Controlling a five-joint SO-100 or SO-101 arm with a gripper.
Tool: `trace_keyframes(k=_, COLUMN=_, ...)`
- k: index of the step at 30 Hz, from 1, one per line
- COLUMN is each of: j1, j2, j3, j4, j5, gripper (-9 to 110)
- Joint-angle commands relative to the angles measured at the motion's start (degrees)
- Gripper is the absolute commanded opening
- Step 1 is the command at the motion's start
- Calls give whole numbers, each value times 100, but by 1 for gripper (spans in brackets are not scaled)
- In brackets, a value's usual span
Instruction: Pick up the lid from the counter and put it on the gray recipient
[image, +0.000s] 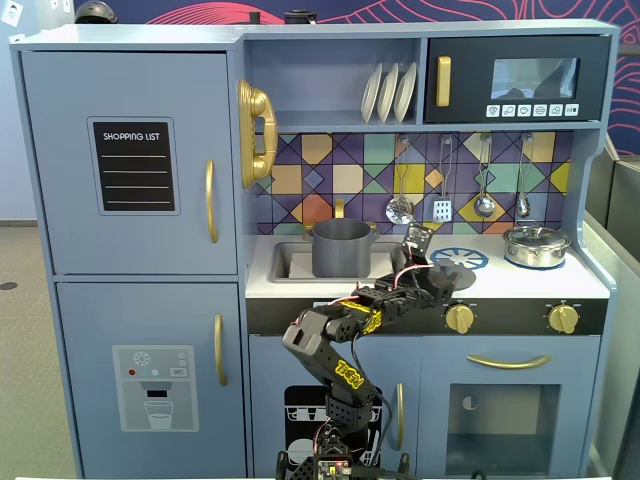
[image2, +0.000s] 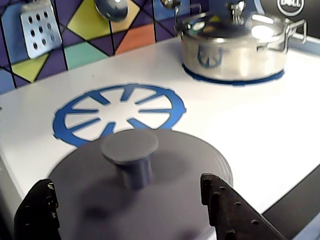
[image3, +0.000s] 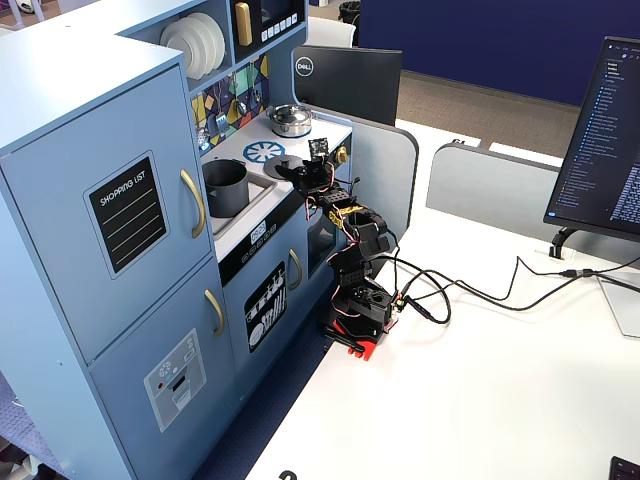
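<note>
The lid (image2: 170, 200) is a matte dark gray disc with a center knob (image2: 130, 150). It lies on the white counter just in front of the blue burner ring (image2: 120, 112). My gripper (image2: 126, 185) is open, with one jaw on each side of the knob and neither touching it. The gray recipient (image: 342, 248) is a dark gray pot standing in the sink, to the left of the gripper (image: 438, 276) in a fixed view. It also shows in another fixed view (image3: 226, 187). There the gripper (image3: 303, 172) reaches over the counter's front edge.
A shiny silver lidded pot (image2: 235, 45) stands on the far right burner, also seen in a fixed view (image: 536, 245). Utensils (image: 440, 195) hang on the tiled back wall. Gold stove knobs (image: 459, 318) sit below the counter's front edge. The sink rim (image: 290, 275) surrounds the gray pot.
</note>
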Motion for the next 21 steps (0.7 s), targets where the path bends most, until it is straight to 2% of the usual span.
trace_keyframes(k=1, j1=18, j2=-176, j3=-457, j4=-308, j5=-35, gripper=30)
trace_keyframes(k=21, j1=-88, j2=-1547, j3=-1327, j4=-791, j5=-44, gripper=27)
